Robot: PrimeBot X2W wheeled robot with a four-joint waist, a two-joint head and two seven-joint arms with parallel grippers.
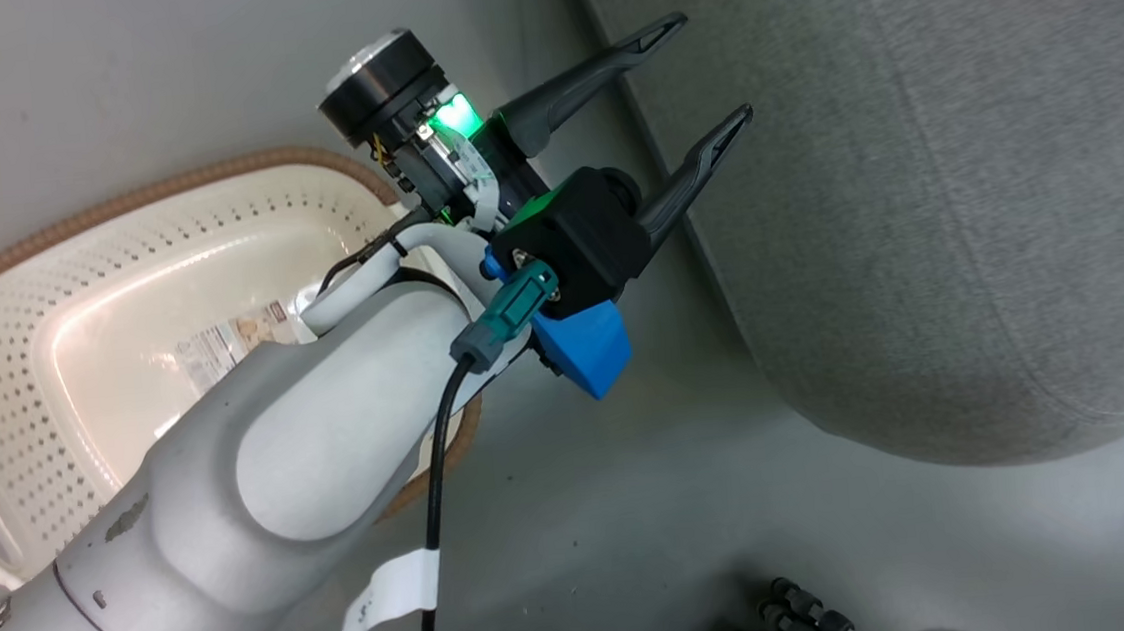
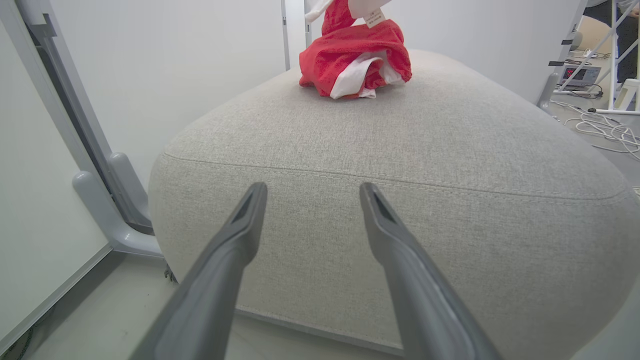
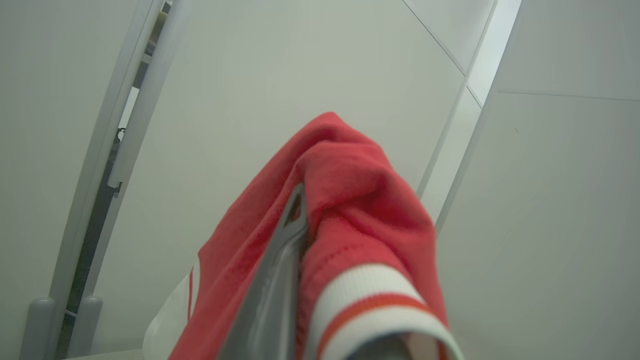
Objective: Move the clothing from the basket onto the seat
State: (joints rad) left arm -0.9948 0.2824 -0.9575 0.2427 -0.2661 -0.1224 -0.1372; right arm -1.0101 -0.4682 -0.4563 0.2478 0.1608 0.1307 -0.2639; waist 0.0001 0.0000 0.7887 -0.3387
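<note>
Clothing (image 3: pixel 365 200) in right hand (image 3: pixel 311 210) (firm grip)

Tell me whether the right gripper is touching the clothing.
Touching. The right wrist view shows the right gripper shut on the clothing, with red fabric pinched against its grey finger and draped over it.

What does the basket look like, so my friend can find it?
Find the big grey seat. On the floor beside it, partly behind the robot's pale arm, sits the basket. It is cream with little holes, a brown rim and a label inside.
</note>
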